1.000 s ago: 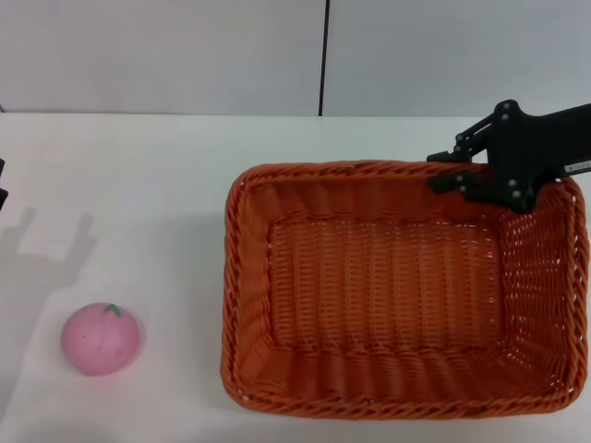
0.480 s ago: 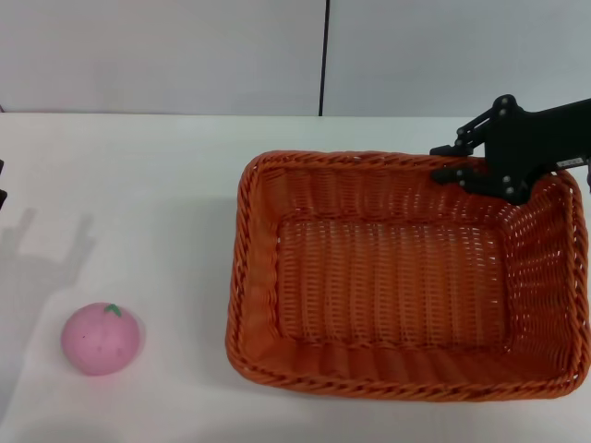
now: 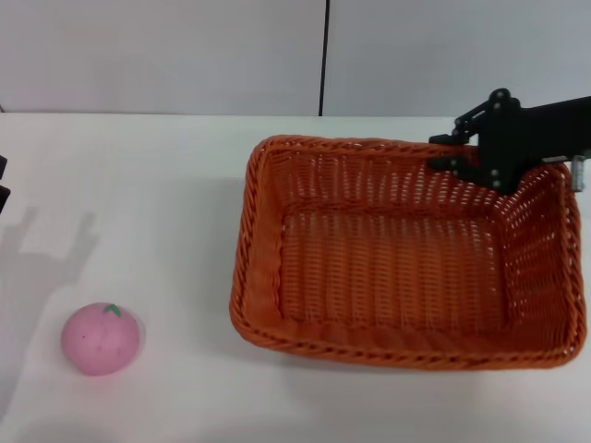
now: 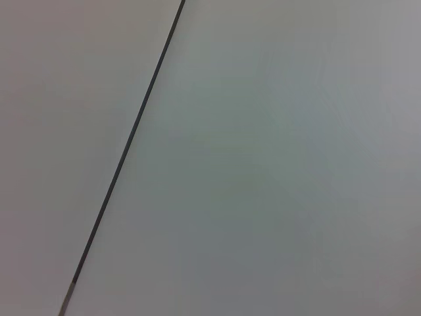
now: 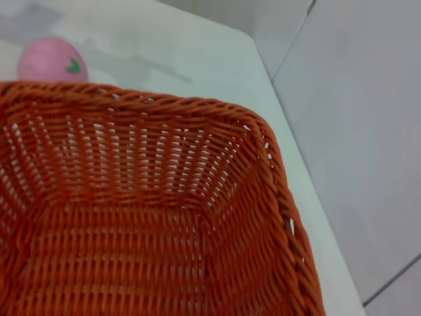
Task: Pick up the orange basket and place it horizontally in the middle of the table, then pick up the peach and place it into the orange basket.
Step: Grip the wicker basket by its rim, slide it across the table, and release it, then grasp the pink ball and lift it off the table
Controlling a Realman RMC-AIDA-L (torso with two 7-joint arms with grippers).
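The orange basket (image 3: 251, 242) lies wide-side across the right half of the white table (image 3: 138, 175), open side up. My right gripper (image 3: 447, 152) reaches in from the right and is shut on the basket's far rim near its far right corner. In the right wrist view the basket fills the lower left of the picture. The pink peach (image 3: 102, 338) with its green leaf rests on the table at the near left, well apart from the basket; it also shows beyond the rim as the peach (image 5: 51, 59). Only a dark sliver of my left gripper (image 3: 3, 182) shows at the left edge.
A grey wall with a dark vertical seam (image 3: 324, 55) stands behind the table. The left wrist view holds only that wall and seam (image 4: 125, 158). Bare tabletop lies between the peach and the basket.
The basket, held by my right gripper, has shifted away from me and slightly right; its near rim now sits farther from the table's front edge. The peach has not moved.
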